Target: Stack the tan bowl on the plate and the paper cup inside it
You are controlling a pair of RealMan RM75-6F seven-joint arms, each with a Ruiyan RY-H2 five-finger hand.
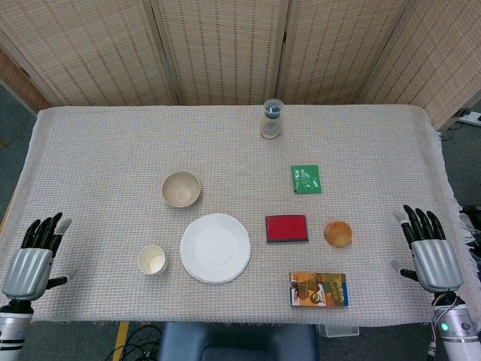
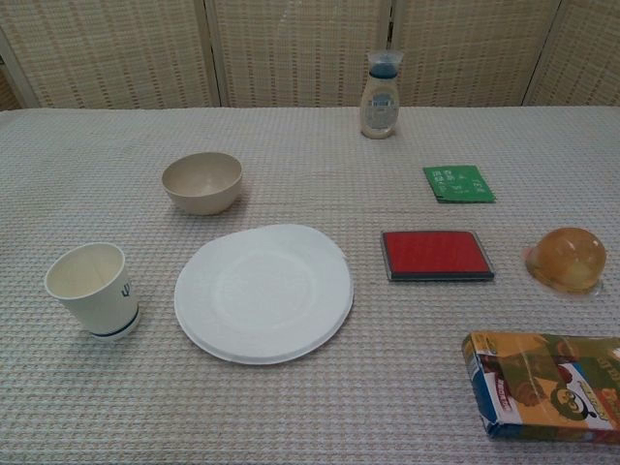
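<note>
The tan bowl (image 1: 181, 188) (image 2: 201, 181) stands upright and empty behind the white plate (image 1: 216, 247) (image 2: 263, 292), a little to its left. The paper cup (image 1: 152, 259) (image 2: 90, 288) stands upright to the left of the plate, apart from it. My left hand (image 1: 34, 256) hovers over the table's near left edge, fingers apart and holding nothing. My right hand (image 1: 430, 250) hovers over the near right edge, also with fingers apart and empty. Neither hand shows in the chest view.
A red flat case (image 1: 286, 228) (image 2: 436, 255) lies right of the plate, an orange jelly cup (image 1: 338, 233) (image 2: 566, 259) to its right. A green packet (image 1: 306, 179) (image 2: 457, 183), a small bottle (image 1: 272, 119) (image 2: 380, 94) at the back, and a printed box (image 1: 319, 289) (image 2: 547, 385) near the front.
</note>
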